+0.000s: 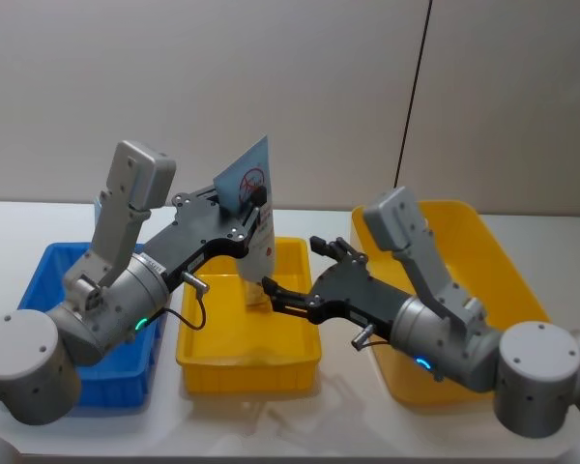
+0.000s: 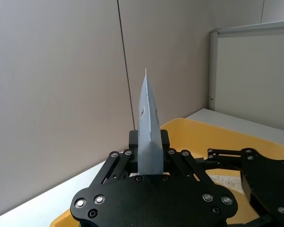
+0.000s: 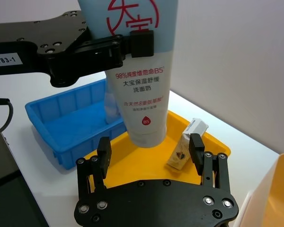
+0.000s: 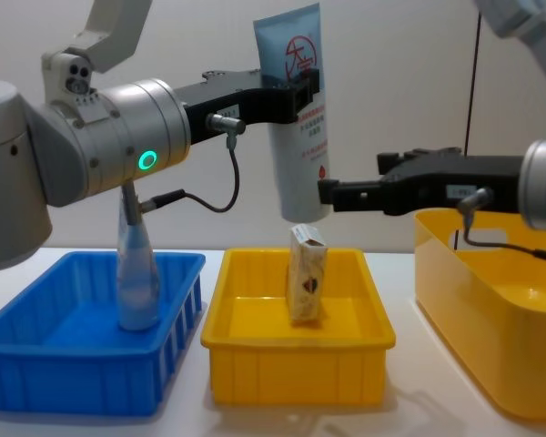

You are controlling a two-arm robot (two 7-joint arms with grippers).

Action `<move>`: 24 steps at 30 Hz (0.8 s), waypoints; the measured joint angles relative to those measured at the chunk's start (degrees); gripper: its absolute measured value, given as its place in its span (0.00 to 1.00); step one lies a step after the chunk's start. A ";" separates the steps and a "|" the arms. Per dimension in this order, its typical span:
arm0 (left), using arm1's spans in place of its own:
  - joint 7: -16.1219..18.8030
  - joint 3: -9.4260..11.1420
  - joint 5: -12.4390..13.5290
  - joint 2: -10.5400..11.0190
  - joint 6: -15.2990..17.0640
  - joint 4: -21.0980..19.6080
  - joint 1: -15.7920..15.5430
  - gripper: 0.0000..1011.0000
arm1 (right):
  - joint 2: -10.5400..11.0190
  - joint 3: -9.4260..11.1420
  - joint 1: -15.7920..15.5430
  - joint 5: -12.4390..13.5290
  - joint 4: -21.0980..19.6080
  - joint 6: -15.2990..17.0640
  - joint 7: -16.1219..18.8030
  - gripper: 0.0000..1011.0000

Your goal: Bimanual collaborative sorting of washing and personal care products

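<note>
Squeeze tube (image 1: 260, 253), white and pale blue with a red round logo, hangs cap-down above the small yellow bin (image 1: 246, 372) in the head view. The left end effector (image 1: 255, 207) clamps it near its flat upper end. The right end effector (image 1: 300, 266) reaches in from the right, fingers spread wide, just beside the tube's lower end. A blue bin (image 1: 48, 275) and a large yellow bin (image 1: 483, 242) flank the small one on the white worktop (image 1: 348, 411).

In the left wrist view, the tube (image 2: 148, 113) stands edge-on between the closed fingers of the left end effector (image 2: 149, 144).

In the right wrist view, the right end effector (image 3: 149, 150) is wide open and holds nothing. The tube's (image 3: 142, 94) cap end hangs beyond the gap between its fingers. A cream packet (image 3: 183, 150) sits in the small yellow bin (image 3: 213, 147).

In the chest view, the tube (image 4: 300, 127) hangs upright, clear above the cream packet (image 4: 307, 273), which stands on end in the small yellow bin (image 4: 296, 373). A second tube (image 4: 136, 273) stands in the blue bin (image 4: 73, 382).
</note>
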 joint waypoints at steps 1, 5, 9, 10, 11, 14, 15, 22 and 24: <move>0.00 0.00 0.00 0.00 0.00 0.00 0.00 0.20 | -0.07 -0.20 0.27 -0.11 0.35 -0.10 0.08 0.99; -0.02 0.00 0.00 -0.01 0.00 0.00 -0.02 0.20 | -0.65 -1.34 2.08 -0.67 2.83 -0.65 0.25 0.99; -0.02 0.00 0.01 -0.01 0.00 0.00 -0.02 0.20 | -1.25 -2.23 3.63 -1.08 5.03 -1.09 0.26 0.99; -0.02 0.00 0.01 -0.01 0.00 0.00 -0.02 0.20 | -1.50 -2.52 4.23 -1.22 5.80 -1.32 0.30 0.99; -0.02 0.00 0.01 -0.01 0.00 0.00 -0.02 0.20 | -1.57 -2.68 4.42 -1.30 6.23 -1.40 0.31 0.99; -0.02 0.00 0.01 -0.01 0.00 0.00 -0.02 0.20 | -2.09 -3.41 5.59 -1.59 7.91 -1.84 0.42 0.99; -0.02 0.00 0.01 -0.01 0.00 0.00 -0.02 0.20 | -2.21 -3.61 5.86 -1.68 8.35 -1.94 0.43 0.99; -0.02 0.00 0.01 -0.01 0.00 0.00 -0.02 0.20 | -3.44 -5.32 8.44 -2.52 12.08 -3.06 0.55 0.99; -0.02 0.00 0.01 -0.01 0.00 0.00 -0.02 0.20 | -3.84 -5.84 9.19 -2.77 13.28 -3.35 0.55 0.99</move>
